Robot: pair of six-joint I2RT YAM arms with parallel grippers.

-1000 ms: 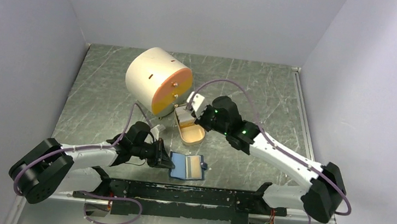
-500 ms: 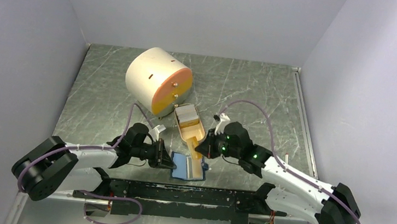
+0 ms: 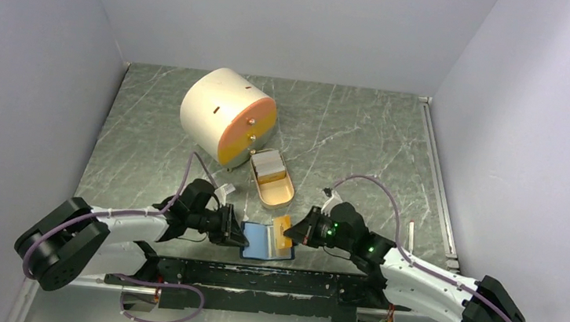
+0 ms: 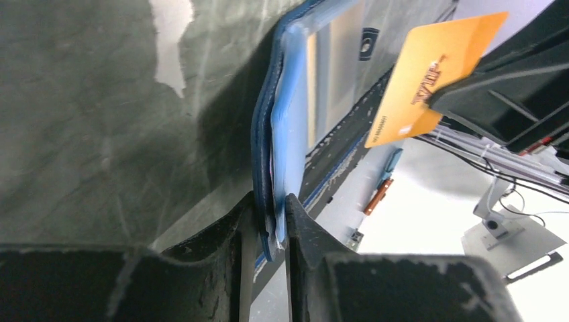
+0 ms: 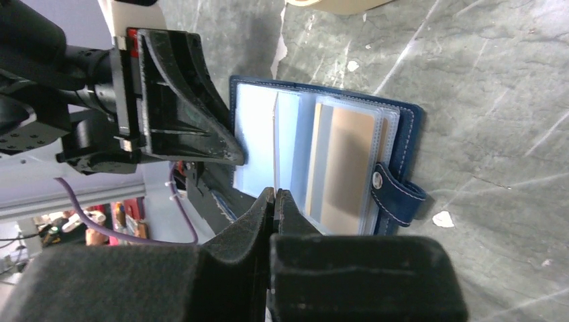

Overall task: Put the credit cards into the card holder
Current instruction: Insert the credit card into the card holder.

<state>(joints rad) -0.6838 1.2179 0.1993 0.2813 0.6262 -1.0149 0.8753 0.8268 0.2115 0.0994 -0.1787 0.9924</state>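
Observation:
The dark blue card holder (image 3: 262,243) lies open near the front edge, its light blue sleeves (image 5: 295,141) and tan pocket (image 5: 345,168) facing up. My left gripper (image 4: 272,209) is slightly open around the holder's left edge (image 4: 268,168). My right gripper (image 5: 276,194) is shut on one credit card (image 4: 429,74), orange-yellow on one face. The card stands on edge over the holder's middle, its thin edge (image 5: 274,131) pointing down at the sleeves. More whitish credit cards (image 3: 268,167) sit stacked in the tan oval dish (image 3: 278,194).
A big cream cylinder with an orange face (image 3: 227,116) lies behind the dish. The holder's closing tab (image 5: 397,194) sticks out on its right side. A black rail (image 3: 255,276) runs along the front between the arm bases.
My right arm has swung from the dish down to the card holder, carrying an orange-yellow card. The left gripper has opened slightly around the holder's left edge.

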